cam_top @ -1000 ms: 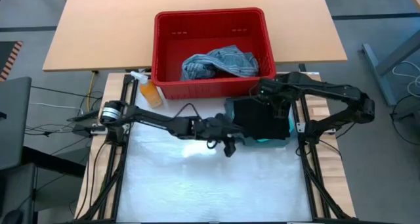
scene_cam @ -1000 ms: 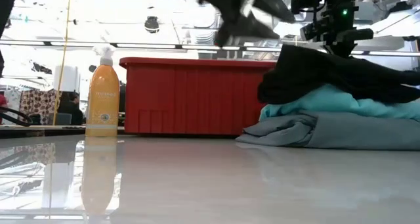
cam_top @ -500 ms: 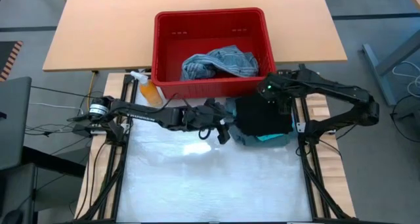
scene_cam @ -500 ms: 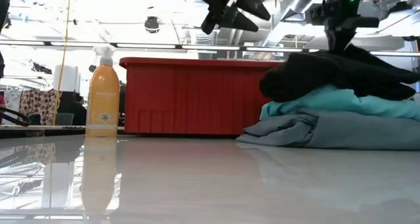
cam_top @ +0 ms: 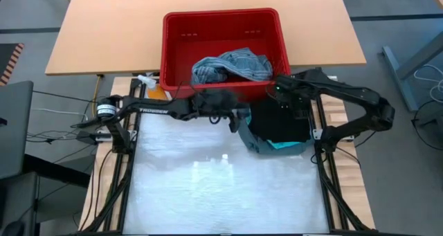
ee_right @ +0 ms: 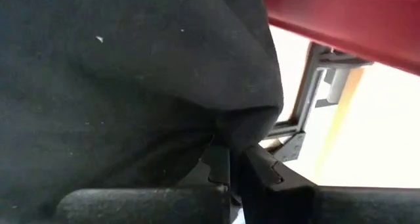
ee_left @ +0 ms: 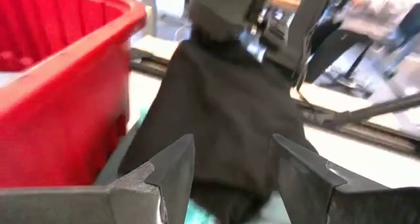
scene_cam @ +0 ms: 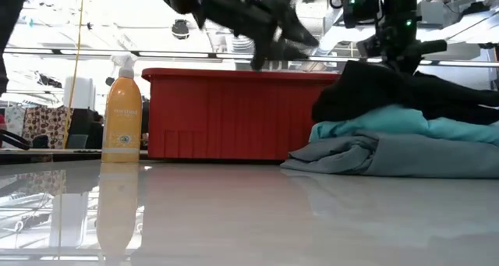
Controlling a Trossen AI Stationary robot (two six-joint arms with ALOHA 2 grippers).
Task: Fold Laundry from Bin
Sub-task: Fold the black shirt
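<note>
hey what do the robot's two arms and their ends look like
Both arms are dark, jointed and slim. The left arm has a silver ring near its base and thin black cables. Its end effector has two flat, tapering dark fingers. The right arm shows a small green light.

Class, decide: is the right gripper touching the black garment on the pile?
Touching. The right wrist view shows the right gripper with its jaws pinched shut on a fold of the black garment.

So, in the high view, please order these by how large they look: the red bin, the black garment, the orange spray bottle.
1. The red bin, clearly largest.
2. The black garment, partly hidden under the right gripper, so its full extent is unsure.
3. The orange spray bottle, smallest, partly covered by the left arm.
</note>
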